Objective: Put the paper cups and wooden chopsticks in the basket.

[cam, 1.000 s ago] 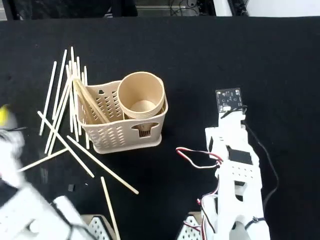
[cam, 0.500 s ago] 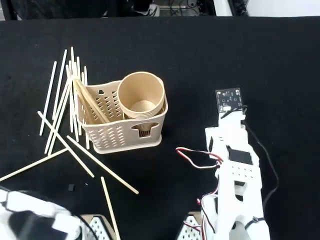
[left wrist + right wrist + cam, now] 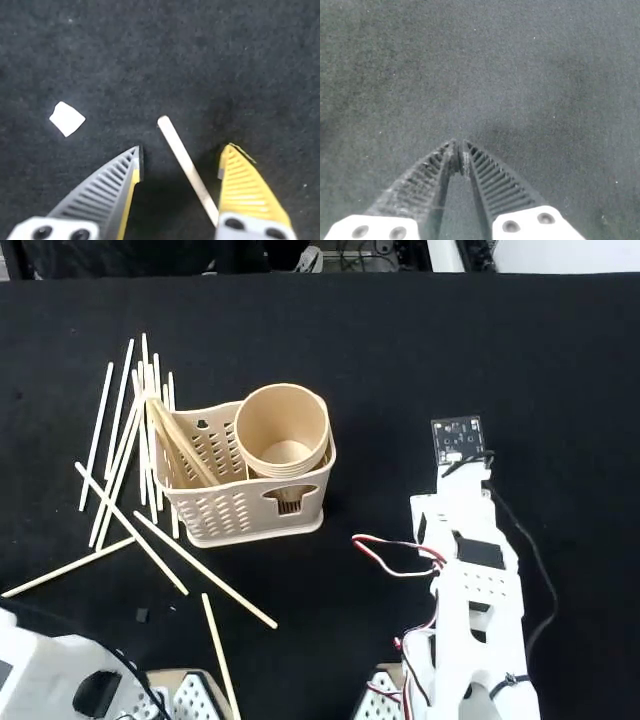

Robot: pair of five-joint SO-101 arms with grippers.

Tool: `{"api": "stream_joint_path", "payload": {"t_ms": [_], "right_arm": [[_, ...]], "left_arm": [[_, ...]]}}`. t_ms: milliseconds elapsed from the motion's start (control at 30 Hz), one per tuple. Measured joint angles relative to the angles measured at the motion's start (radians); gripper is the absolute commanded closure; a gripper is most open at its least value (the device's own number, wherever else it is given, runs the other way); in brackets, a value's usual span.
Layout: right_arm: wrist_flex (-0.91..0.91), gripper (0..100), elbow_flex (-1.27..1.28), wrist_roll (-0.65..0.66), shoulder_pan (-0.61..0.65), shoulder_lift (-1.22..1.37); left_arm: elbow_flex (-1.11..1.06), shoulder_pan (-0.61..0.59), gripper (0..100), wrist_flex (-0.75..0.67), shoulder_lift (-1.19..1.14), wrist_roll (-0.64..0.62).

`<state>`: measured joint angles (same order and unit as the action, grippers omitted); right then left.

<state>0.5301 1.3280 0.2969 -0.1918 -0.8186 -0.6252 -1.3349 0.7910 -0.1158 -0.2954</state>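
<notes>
A wooden chopstick (image 3: 187, 167) is now straddled by the newly lowered left hand (image 3: 183, 149), spread apart; a pickup is prepared. The right hand (image 3: 459, 147) is pressed together.

The table (image 3: 480, 350) is covered edge to edge in matte black cloth. Beyond its far edge lie dark cables (image 3: 372, 255). A white surface (image 3: 565, 255) shows at the far right corner.

A black cloth-covered table (image 3: 450, 350) carries a beige slotted basket (image 3: 245, 502), standing upright left of centre. Loose wooden chopsticks (image 3: 122, 435) lie fanned on the cloth just beside its left wall, and a few more lie crossed in front of it. A small white scrap (image 3: 67, 119) lies near the end of a single chopstick (image 3: 186, 165).
</notes>
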Motion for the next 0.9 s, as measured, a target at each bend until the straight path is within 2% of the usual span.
{"api": "stream_joint_path", "payload": {"t_ms": [100,300,433,667,900], "right_arm": [[0.000,98.4,0.000,0.000,0.000,0.000],[0.000,98.4,0.000,0.000,0.000,0.000],[0.000,98.4,0.000,0.000,0.000,0.000],[0.000,98.4,0.000,0.000,0.000,0.000],[0.000,98.4,0.000,0.000,0.000,0.000]], "left_arm": [[0.034,0.006,96,0.000,-0.021,-0.002],[0.046,0.069,97,0.026,0.012,-0.006],[0.026,0.098,97,0.100,0.103,-0.005],[0.029,0.178,97,0.199,0.384,-0.009],[0.140,0.405,97,0.215,0.776,-0.006]]}}
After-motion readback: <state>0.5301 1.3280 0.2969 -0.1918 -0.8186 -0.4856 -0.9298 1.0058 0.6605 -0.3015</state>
